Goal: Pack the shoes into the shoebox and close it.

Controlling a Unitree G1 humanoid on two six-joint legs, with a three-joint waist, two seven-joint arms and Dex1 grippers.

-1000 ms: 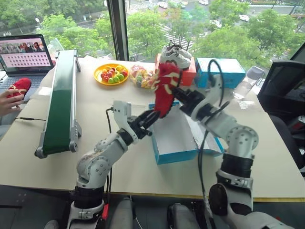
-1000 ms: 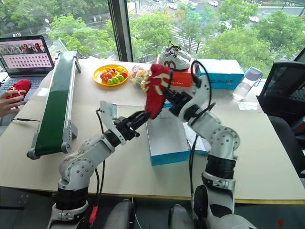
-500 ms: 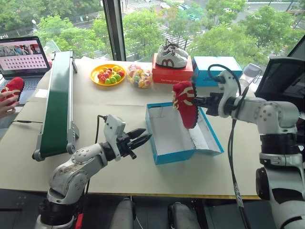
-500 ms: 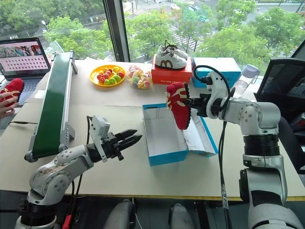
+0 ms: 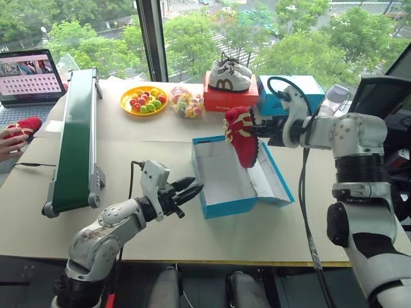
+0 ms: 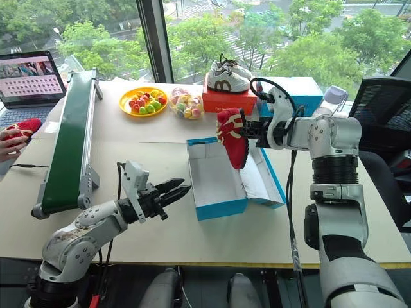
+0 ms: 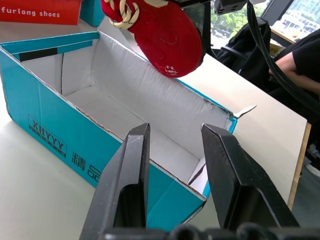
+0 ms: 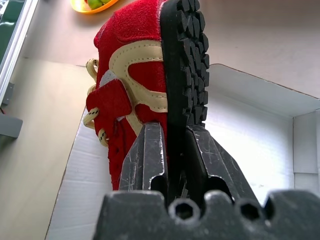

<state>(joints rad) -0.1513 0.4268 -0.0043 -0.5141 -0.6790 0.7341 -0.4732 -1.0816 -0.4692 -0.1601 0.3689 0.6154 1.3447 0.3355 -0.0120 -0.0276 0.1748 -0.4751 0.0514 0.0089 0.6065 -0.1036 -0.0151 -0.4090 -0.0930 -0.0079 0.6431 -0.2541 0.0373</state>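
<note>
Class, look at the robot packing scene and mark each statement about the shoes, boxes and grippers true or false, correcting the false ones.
1. The right gripper holds a red shoe above the open blue box. True.
2. The left gripper grips the box's wall. False: it is open and holds nothing, beside the box.
3. The blue box already holds a shoe. False: its inside is bare.
4. White sneakers sit on a red box. True.
5. A person's hand holds another red shoe near the laptop. True.
</note>
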